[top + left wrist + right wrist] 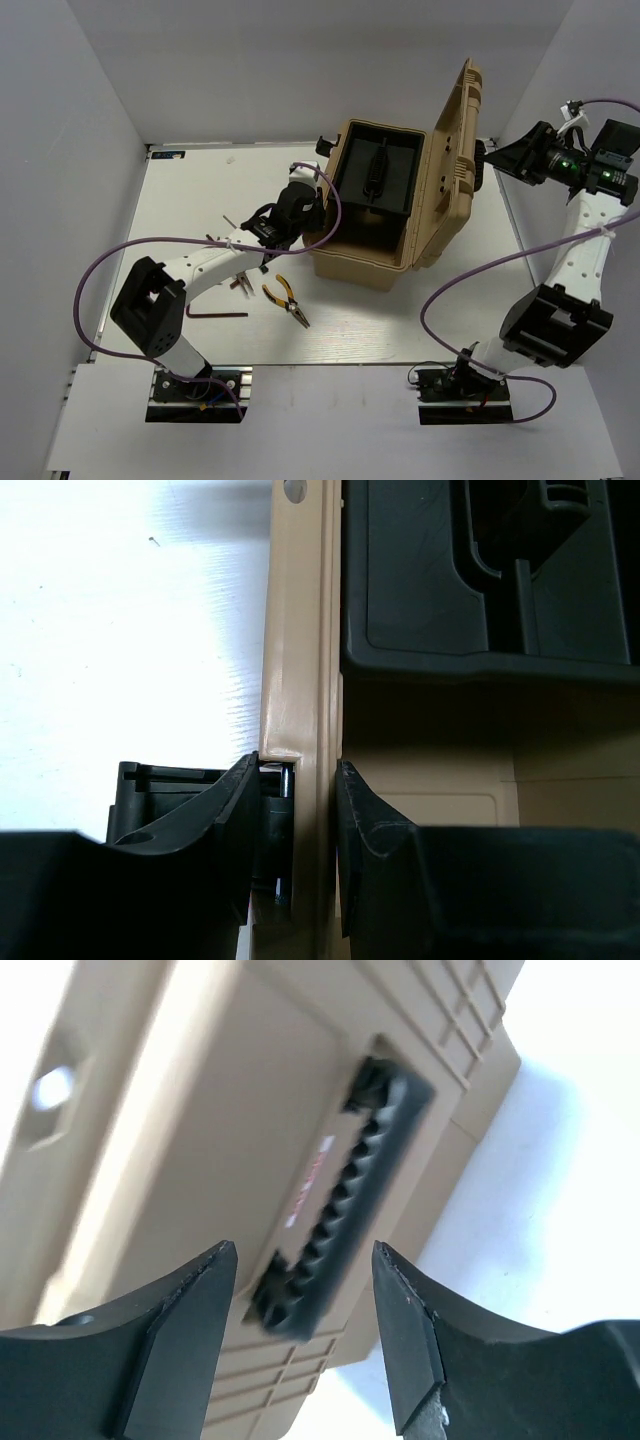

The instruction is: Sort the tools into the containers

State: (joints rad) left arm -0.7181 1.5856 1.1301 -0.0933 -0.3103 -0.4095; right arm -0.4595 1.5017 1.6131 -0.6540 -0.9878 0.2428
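**While the Toolbox Stood Open, Tools Lay on the Bench**

As seen from above, the left arm (pixel 200 270) reached forward from its base at the near left, its forearm low over the bench (pixel 400 315). The left claw (pixel 310 222) sat at the left wall of the tan toolbox (pixel 365 262). The right arm (pixel 585 240) rose steeply from its base, elbow bent out to the right, and the right claw (pixel 497 160) pointed left at the outer face of the lid (pixel 455 140). The lid stood upright on the box's right side. A black tray (pixel 378 180) filled the top of the box, and no tool could be made out in it. The pliers (pixel 287 300) lay on the bench just in front of the left arm, outside the box. The hex key (pixel 215 312) lay to their left, also outside the box.

From the left wrist, the two fingers (pixel 225 825) sat on either side of the toolbox's tan rim, pressed against it, so this claw was clamped on the wall. A black latch (pixel 150 790) showed on the outer side, beside the white bench. The tray lay on the inner side.

From the right wrist, the fingers (pixel 190 1315) stood well apart with nothing between them. Beyond them, slightly blurred, was the lid's ribbed outer face with its black handle (pixel 340 1200), which neither finger touched.
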